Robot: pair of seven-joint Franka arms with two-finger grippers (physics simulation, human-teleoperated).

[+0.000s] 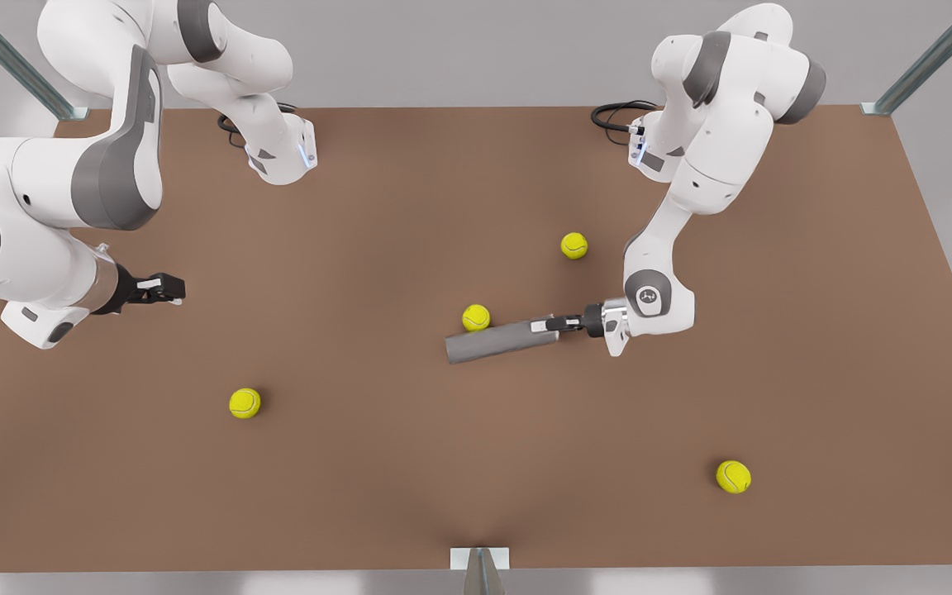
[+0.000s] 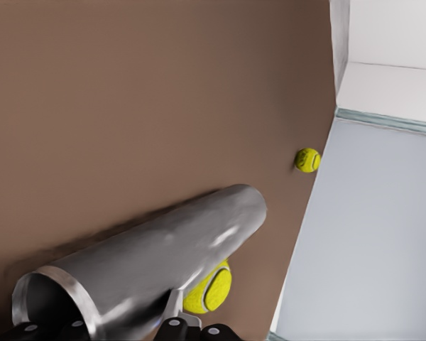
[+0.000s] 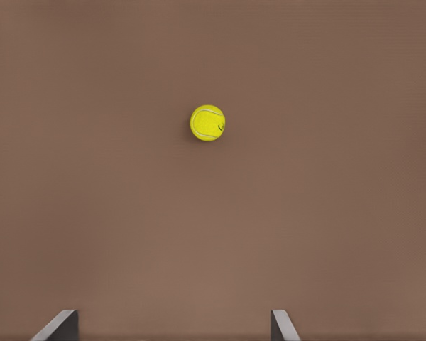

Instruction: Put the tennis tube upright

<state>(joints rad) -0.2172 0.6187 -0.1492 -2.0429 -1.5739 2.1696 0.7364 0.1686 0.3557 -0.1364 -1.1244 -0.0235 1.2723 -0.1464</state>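
Note:
The tennis tube [image 1: 499, 342], a dark grey cylinder, lies on its side near the middle of the brown table [image 1: 360, 479]. My left gripper [image 1: 554, 324] is at the tube's end toward the front view's right and has its fingers apart at the open rim. In the left wrist view the tube [image 2: 163, 263] stretches away from the gripper [image 2: 124, 330], one finger [image 2: 174, 307] outside the wall. My right gripper [image 1: 170, 289] waits far off at the front view's left, open above bare table. Its fingertips [image 3: 60, 327] stand wide apart.
A tennis ball [image 1: 476, 317] rests right beside the tube [image 2: 209, 288]. Other balls lie at the back [image 1: 574, 245], front left [image 1: 245, 402] and front right [image 1: 733, 477]. The right wrist view looks down on one ball [image 3: 208, 122]. Metal frame posts [image 1: 480, 570] stand at the table's edges.

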